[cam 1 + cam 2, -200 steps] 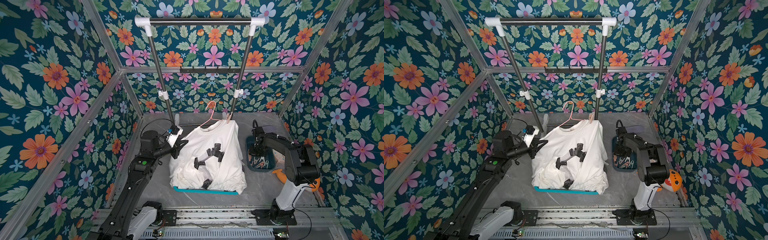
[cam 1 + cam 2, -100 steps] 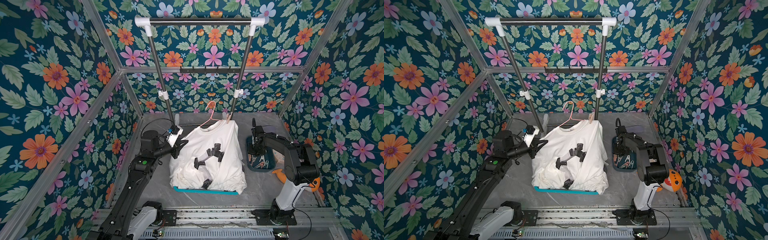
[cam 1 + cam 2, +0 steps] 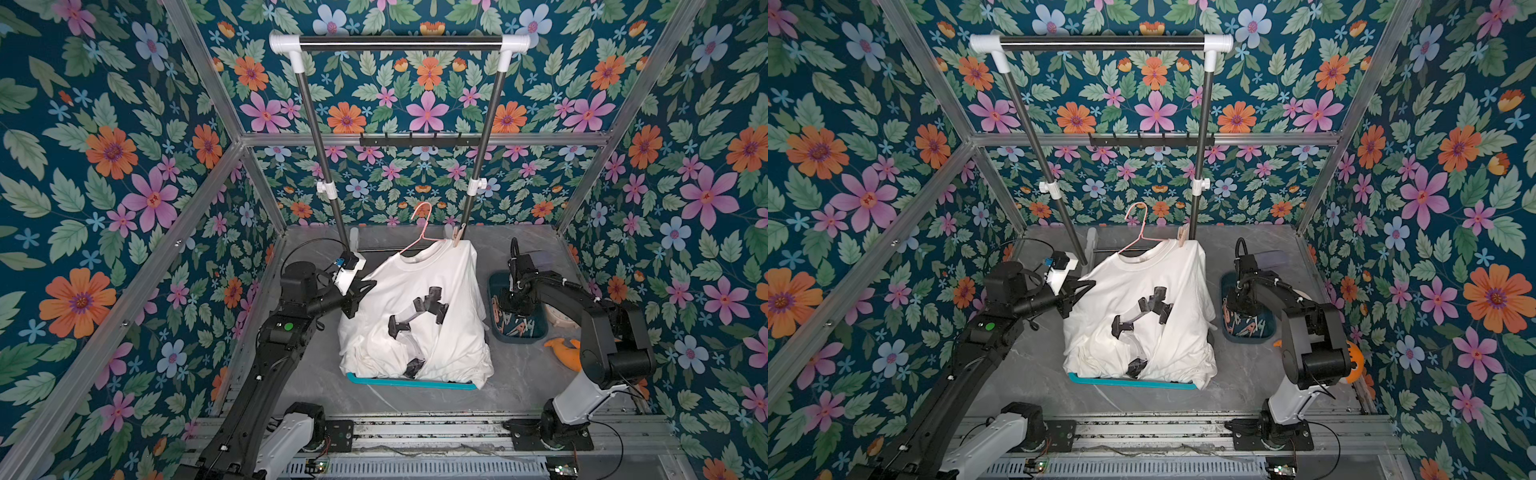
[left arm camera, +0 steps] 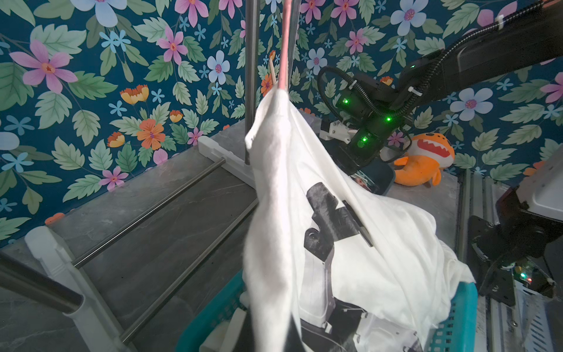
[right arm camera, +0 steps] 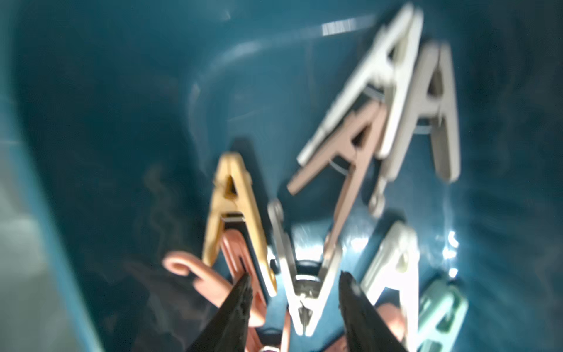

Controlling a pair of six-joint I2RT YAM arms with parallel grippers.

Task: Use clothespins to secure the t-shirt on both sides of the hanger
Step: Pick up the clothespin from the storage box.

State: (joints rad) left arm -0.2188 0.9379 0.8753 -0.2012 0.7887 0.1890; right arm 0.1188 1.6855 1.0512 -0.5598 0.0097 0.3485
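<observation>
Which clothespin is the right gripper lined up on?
The whitish clothespin between the right gripper's open fingertips; the gold clothespin lies outside them.

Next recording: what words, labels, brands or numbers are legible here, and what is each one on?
No text can be read in any view.
The t-shirt print: a black picture, no letters.
White mark beside the green dot on the left arm: too small to read.
The clothespins in the right wrist view: blurred, no lettering to be made out.

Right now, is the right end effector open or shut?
Open: the right end effector has its fingers apart, flanking a grey clothespin in the teal bin.
</observation>
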